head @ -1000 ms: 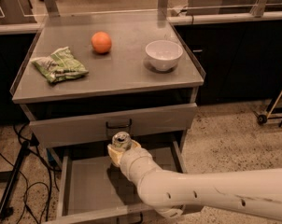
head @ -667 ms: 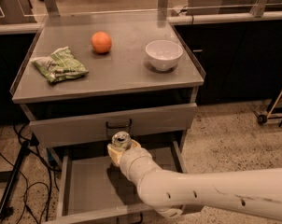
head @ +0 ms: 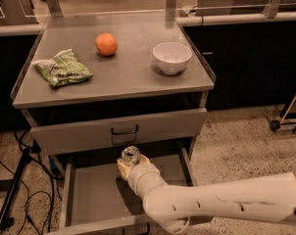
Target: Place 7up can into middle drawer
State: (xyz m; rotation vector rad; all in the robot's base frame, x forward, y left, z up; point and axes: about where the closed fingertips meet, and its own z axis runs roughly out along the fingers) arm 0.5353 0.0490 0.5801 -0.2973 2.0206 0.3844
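Over the middle drawer (head: 91, 192), the outstretched arm's (head: 226, 205) gripper (head: 132, 166) clasps the 7up can (head: 131, 154).

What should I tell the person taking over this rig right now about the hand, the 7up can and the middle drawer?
The hand is shut on the 7up can, low over the back of the open middle drawer.
The can is upright with its silver top up; whether it touches the drawer floor cannot be told.
Done: drawer open, can gripped and over the drawer.
Left: set the can on the drawer floor, let go, withdraw the arm.
The snack bag, orange and white bowl sit on the countertop, not part of the job.
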